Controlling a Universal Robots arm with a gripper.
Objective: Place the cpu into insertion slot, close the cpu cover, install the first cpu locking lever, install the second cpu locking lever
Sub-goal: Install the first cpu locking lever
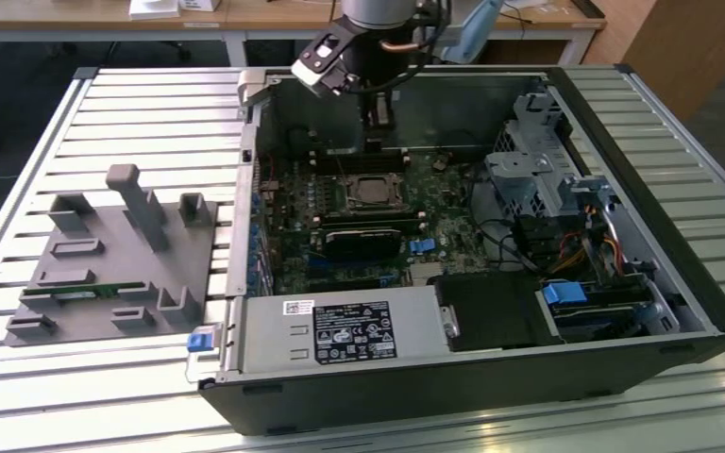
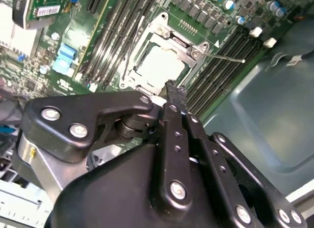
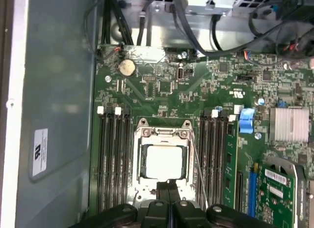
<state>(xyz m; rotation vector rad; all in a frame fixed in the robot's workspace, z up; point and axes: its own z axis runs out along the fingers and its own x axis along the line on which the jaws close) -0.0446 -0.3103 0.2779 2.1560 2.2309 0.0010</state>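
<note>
The cpu (image 3: pixel 163 160) (image 2: pixel 162 68), a dull silver square, sits in the insertion slot (image 1: pixel 369 193) on the green board. The cpu cover (image 3: pixel 164 131) (image 2: pixel 172 41), a silvery frame, lies flat around the chip. A thin locking lever (image 3: pixel 198 176) (image 2: pixel 225 57) stands out as a bare rod along one side of the socket, between it and the memory slots. My gripper (image 3: pixel 169 187) (image 2: pixel 174 92) (image 1: pixel 378 142) hovers just above the socket's edge. Its black fingers are pressed together, shut on nothing.
Long black memory slots (image 3: pixel 113 159) flank the socket on both sides. The case walls (image 1: pixel 256 160), a drive cage (image 1: pixel 532 170) and a power supply (image 1: pixel 337 332) ring the board. A grey fixture (image 1: pixel 110 255) sits on the slatted table at the exterior view's left.
</note>
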